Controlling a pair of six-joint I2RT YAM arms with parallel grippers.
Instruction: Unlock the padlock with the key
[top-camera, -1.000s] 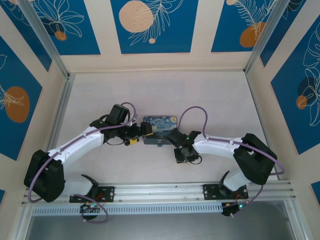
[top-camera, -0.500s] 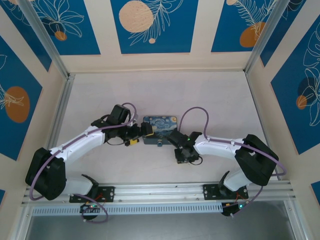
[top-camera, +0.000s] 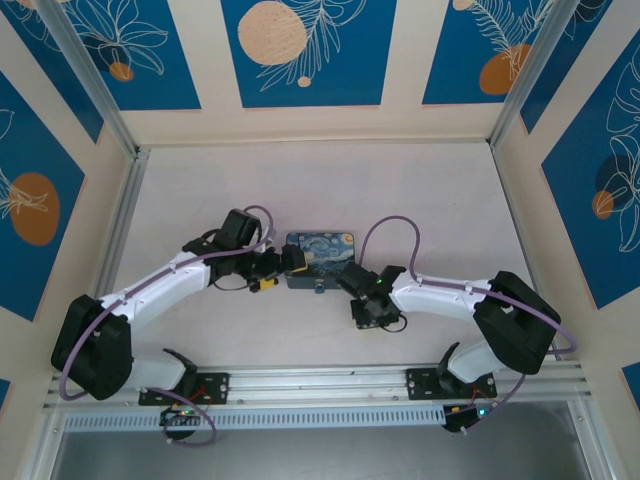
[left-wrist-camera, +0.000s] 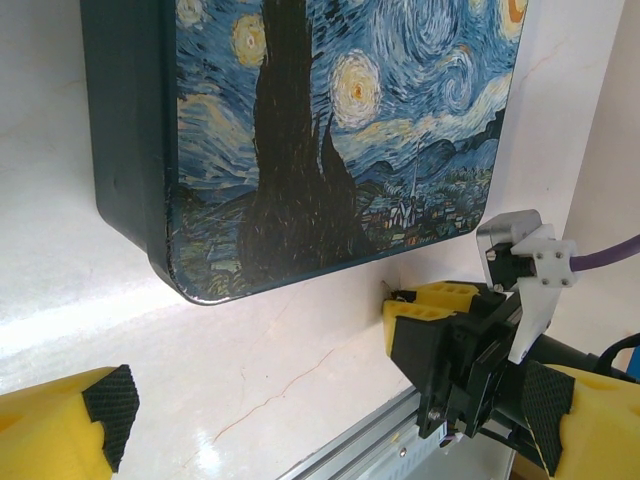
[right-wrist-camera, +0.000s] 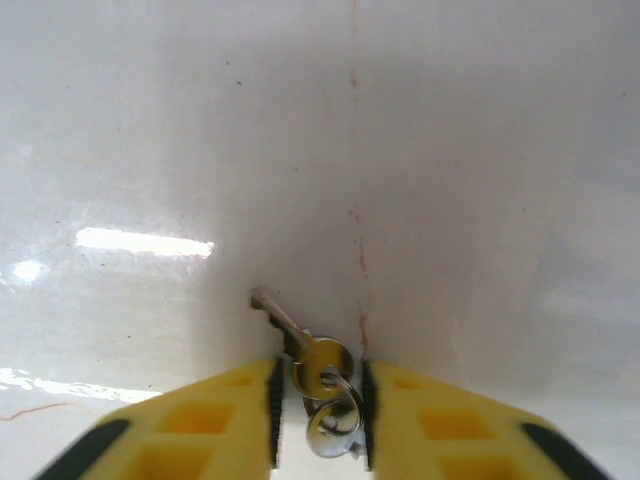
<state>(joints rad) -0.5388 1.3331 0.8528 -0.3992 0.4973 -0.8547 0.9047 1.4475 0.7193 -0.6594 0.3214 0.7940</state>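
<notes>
Your right gripper (right-wrist-camera: 320, 372) sits low over the table (right-wrist-camera: 480, 150), its yellow fingers close on either side of the head of the key (right-wrist-camera: 300, 345). The key lies flat with its blade pointing away (a small ring hangs off the head, between the pads). You can't tell whether the pads actually pinch it. Your left gripper (left-wrist-camera: 330, 425) is spread wide and empty, just beside a corner of the painted tin (left-wrist-camera: 330, 130). The padlock (top-camera: 319, 289), tiny from above, sits against the tin's near edge.

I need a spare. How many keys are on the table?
1 for sure: the key between the right gripper's yellow fingers, blade pointing up-left. The silvery loop behind its head may hide another.
</notes>
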